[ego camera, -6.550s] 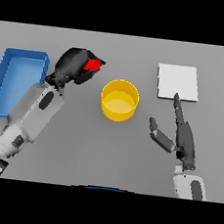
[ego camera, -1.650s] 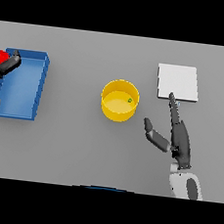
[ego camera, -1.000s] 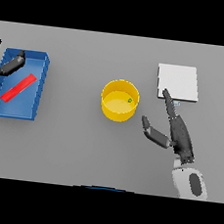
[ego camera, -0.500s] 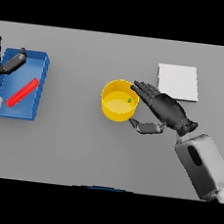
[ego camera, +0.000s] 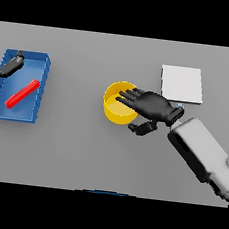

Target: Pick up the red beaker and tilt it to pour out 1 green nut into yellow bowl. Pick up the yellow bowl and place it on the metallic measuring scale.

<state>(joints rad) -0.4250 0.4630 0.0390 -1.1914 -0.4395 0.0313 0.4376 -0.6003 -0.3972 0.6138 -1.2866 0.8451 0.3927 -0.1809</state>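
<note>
**Right hand over the bowl, ready to take it**

My right hand [ego camera: 151, 105] has its fingers [ego camera: 130, 96] spread fairly wide and laid across the near side of the yellow bowl [ego camera: 115, 109], reaching over the rim, while the thumb [ego camera: 141, 128] sits low just outside the wall. I read that as a straddle of the rim so I can pinch it; the fingers don't look closed on it yet. I can't make out the green nut inside, since the hand covers much of the opening.

Beyond the wrist, up and away from the fingertips, lies the scale [ego camera: 182, 84], a pale flat plate on the bench [ego camera: 72, 152], apart from the bowl. That is where the bowl should go.

Far on the other side, my left hand [ego camera: 5, 68] hangs with loose, open fingers over the edge of the blue tray [ego camera: 41, 90]. The red beaker [ego camera: 21, 94] lies flat in the tray just below those fingers, out of the way.
</note>
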